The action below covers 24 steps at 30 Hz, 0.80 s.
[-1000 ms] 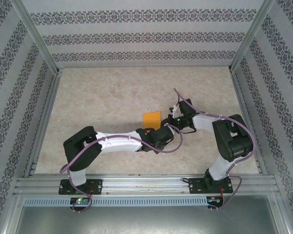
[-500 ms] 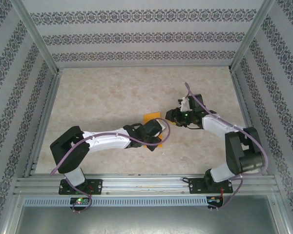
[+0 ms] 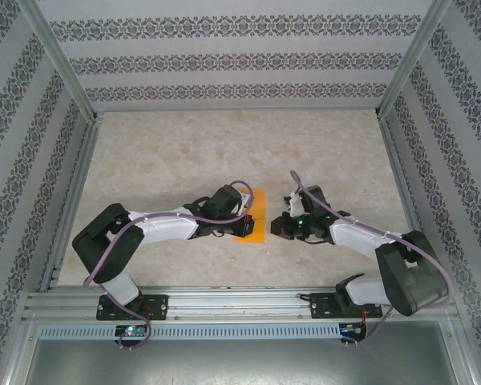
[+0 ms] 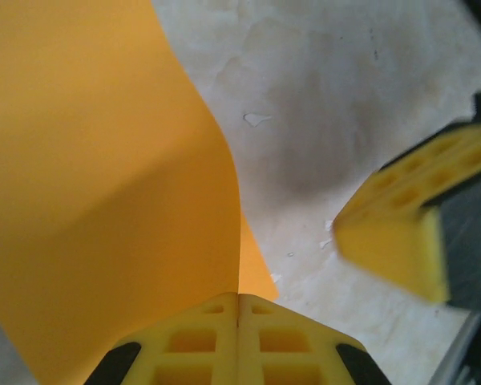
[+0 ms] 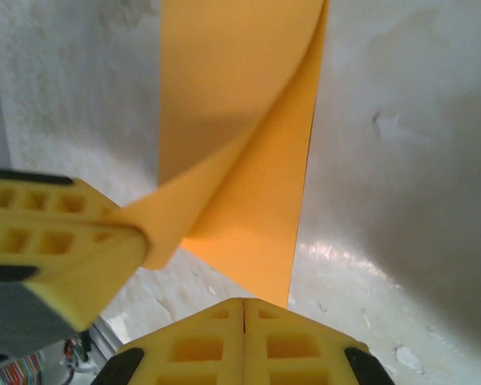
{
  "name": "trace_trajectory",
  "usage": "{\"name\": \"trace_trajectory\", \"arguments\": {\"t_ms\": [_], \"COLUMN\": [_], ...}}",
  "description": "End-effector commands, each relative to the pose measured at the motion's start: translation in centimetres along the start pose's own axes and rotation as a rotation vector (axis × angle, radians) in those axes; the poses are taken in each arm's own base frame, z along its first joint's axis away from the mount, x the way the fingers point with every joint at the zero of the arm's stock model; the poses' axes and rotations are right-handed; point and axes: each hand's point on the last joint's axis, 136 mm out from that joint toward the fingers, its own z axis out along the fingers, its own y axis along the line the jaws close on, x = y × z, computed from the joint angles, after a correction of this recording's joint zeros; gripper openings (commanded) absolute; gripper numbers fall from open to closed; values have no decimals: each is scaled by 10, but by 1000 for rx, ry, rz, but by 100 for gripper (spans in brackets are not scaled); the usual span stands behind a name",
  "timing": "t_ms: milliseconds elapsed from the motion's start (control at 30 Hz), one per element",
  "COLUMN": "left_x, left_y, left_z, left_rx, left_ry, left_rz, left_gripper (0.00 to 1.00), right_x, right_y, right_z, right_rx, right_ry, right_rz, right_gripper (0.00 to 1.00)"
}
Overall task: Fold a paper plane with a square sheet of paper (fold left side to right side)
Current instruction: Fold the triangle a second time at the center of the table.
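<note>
The sheet (image 3: 257, 233) lies on the tabletop (image 3: 184, 152) about midway between its left and right edges, nearer the near edge than the far one. Part of it rests flat. The rest curls up off the surface in a smooth bend with no sharp crease.

The left tool (image 3: 247, 216) reaches in from the left and sits over the sheet. In the left wrist view its yellow fingers (image 4: 192, 345) are pressed together, with the orange paper running out from between them, so it is clamped on the raised part. The right wrist view shows the same pinch from the other side, with a corner of the sheet caught in the left tool.

The right tool (image 3: 280, 228) sits just beside the sheet's right edge. Its fingers (image 5: 305, 349) are closed against each other with nothing between them, and their tips are close to the near corner of the flat layer.
</note>
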Motion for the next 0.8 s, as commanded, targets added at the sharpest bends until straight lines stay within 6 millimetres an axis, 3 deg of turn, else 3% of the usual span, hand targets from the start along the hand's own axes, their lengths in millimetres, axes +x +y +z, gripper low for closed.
{"name": "trace_trajectory", "arguments": {"t_ms": [0,367,767], "left_x": [-13,-9,-4], "left_y": [-2,0,12], "left_z": [-2,5,-3], "left_rx": [38,50,52], "left_ry": [-39,-17,28], "left_rz": [-60,-74,-29], "left_gripper": [0,0,0], "right_x": [-3,0,13], "right_y": [1,0,-30], "right_z": [8,28,37], "right_rx": [15,54,174], "right_ry": [-39,-3,68], "right_rz": [-3,-23,1], "right_gripper": [0,0,0]}}
